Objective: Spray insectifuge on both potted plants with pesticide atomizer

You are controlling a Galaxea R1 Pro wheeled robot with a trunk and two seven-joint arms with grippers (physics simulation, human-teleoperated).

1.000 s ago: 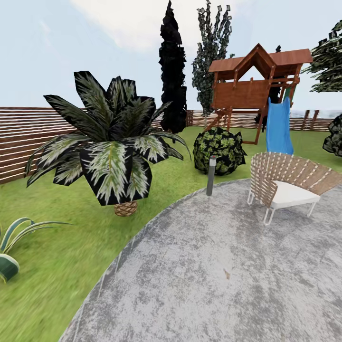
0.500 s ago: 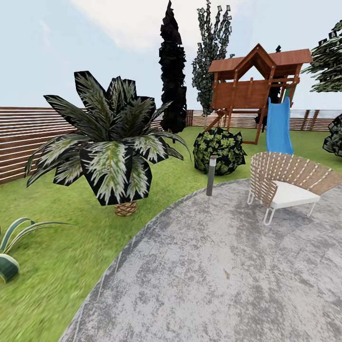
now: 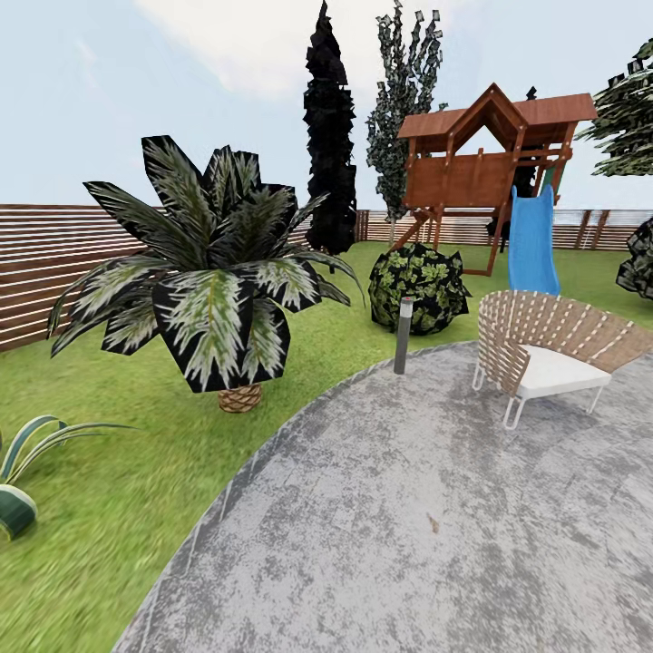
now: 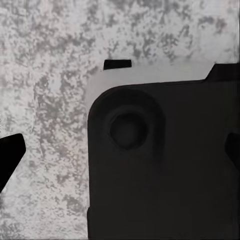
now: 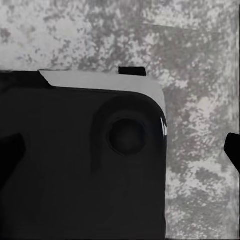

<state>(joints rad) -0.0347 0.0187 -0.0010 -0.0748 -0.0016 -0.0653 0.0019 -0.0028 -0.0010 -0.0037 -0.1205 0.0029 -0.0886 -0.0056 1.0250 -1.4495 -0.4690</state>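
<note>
I look over the garden: green lawn (image 3: pixel 109 517) on the left, grey mottled paving (image 3: pixel 408 535) in front and a brown slat fence (image 3: pixel 41 263) behind. The pesticide atomizer and the potted plants are out of view. In the left wrist view my left gripper (image 4: pixel 120 155) hangs open over the paving and my own dark base, with one dark fingertip (image 4: pixel 10 157) at each edge of the picture. My right gripper (image 5: pixel 120 150) is open the same way, one fingertip (image 5: pixel 234 150) showing against the paving. Nothing is between either pair of fingers.
A big palm (image 3: pixel 213 290) stands on the lawn, a striped agave (image 3: pixel 18 481) at the left edge. A grey bollard lamp (image 3: pixel 403 336) marks the paving's far rim beside a round bush (image 3: pixel 419 286). A woven chair (image 3: pixel 544 354) sits right; a wooden playhouse (image 3: pixel 485 172) with a blue slide (image 3: pixel 531 240) behind.
</note>
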